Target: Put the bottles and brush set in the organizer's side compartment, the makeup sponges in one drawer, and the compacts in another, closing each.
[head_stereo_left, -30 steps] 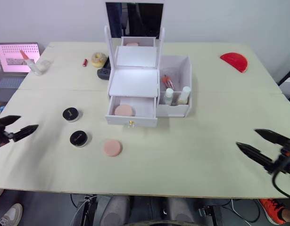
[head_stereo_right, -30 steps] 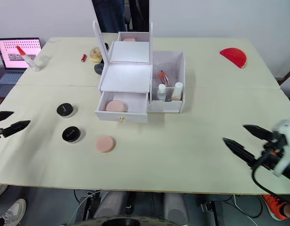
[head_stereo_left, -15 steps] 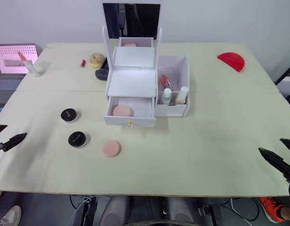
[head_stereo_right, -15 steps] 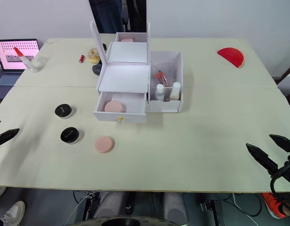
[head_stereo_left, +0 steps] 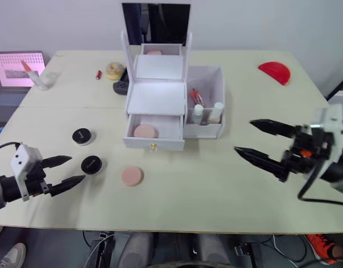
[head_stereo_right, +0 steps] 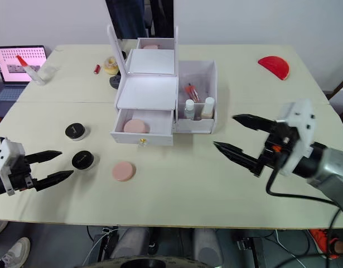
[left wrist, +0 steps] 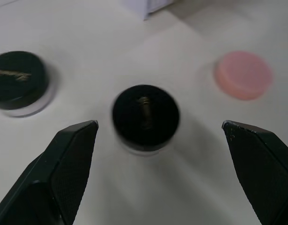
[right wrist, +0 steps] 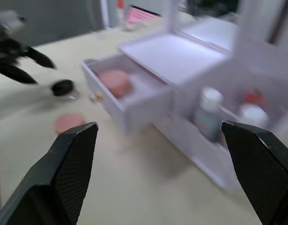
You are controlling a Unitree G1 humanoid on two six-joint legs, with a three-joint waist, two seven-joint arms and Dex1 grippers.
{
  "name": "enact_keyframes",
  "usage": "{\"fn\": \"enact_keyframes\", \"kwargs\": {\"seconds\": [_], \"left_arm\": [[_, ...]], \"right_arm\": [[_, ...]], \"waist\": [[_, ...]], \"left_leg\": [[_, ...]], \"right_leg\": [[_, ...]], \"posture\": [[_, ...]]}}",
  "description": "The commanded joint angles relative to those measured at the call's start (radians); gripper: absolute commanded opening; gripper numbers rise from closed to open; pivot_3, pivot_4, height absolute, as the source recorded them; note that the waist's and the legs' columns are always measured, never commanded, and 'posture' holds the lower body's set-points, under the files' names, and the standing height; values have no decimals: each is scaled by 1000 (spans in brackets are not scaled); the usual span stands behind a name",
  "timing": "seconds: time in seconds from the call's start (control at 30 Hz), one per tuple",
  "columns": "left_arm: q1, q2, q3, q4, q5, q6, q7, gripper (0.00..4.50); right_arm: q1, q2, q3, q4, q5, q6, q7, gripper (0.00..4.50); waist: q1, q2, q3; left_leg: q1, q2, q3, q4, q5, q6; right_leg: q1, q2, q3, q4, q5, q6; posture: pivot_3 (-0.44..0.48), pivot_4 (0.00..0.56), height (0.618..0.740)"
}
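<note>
Inside open drawer (head_stereo_left: 154, 132) — one sponge (head_stereo_left: 145, 131) | side compartment (head_stereo_left: 206, 89) — bottles (head_stereo_left: 206, 113), brush set (head_stereo_left: 197, 97) | both hands spread

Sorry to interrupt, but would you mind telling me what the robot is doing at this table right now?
It is sorting cosmetics into the white organizer. The bottles and brush set stand in the side compartment, and one makeup sponge lies in the open upper drawer. The other sponge and both compacts sit on the table. The left claw, open, faces the nearer compact; the right claw, open, hovers beside the organizer.
</note>
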Motion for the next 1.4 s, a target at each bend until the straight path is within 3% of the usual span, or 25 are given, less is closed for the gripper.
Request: {"fn": "enact_keyframes", "kwargs": {"seconds": [0.03, 0.17, 0.33, 0.8, 1.07, 1.17, 1.23, 1.4], "left_arm": [[-24, 14, -28, -94, -34, 48, -11, 4480], [-96, -7, -135, -156, -23, 58, -17, 4480], [-139, -68, -263, -202, 38, 18, 11, 4480], [-204, -180, -426, -56, 222, -148, 66, 4480], [-205, -191, -430, -66, 188, -122, 45, 4480], [-209, -195, -434, -67, 181, -117, 45, 3691], [-210, -196, -436, -70, 175, -110, 42, 2745], [-207, -191, -416, -93, 144, -86, 41, 2654]], "right_arm": [[-121, -14, 98, 48, 6, -16, 47, 4500], [-274, -10, 219, 148, -70, -39, 130, 4500], [-377, 8, 272, 213, -106, -55, 188, 4500], [-420, 20, 278, 214, -130, -44, 190, 4500], [-408, 17, 272, 203, -136, -37, 173, 4500], [-397, 17, 277, 200, -146, -41, 171, 4500], [-392, 19, 277, 197, -148, -40, 169, 4500], [-385, 19, 275, 196, -153, -39, 170, 4500]], "waist": [[4, 0, 0], [1, 0, 0], [-3, 1, 1], [1, 1, 1], [0, 1, 0], [0, 1, 1], [1, 1, 1], [0, 1, 1]], "left_leg": [[0, 0, 0, 0, 0, 0], [0, -1, 0, 1, 0, 0], [-1, 0, 1, 0, 0, 0], [-1, -1, 1, 1, 0, 0], [-1, -1, 1, 1, 0, 0], [-1, -1, 1, 1, 0, 0], [-1, -1, 1, 1, 0, 0], [-1, -1, 1, 1, 0, 0]], "right_leg": [[0, 0, 0, 0, 0, 0], [1, 0, -1, 0, 1, 1], [-1, 1, -1, 1, 2, 3], [-2, 1, 0, 2, 2, 3], [-2, 1, 0, 2, 2, 3], [-2, 1, 0, 2, 2, 3], [-2, 1, 0, 2, 2, 3], [-2, 1, 0, 2, 2, 3]], "posture": [[0, 150, 740], [0, 150, 740], [0, 150, 740], [0, 150, 740], [0, 150, 740], [0, 150, 740], [0, 150, 740], [0, 150, 740]]}}
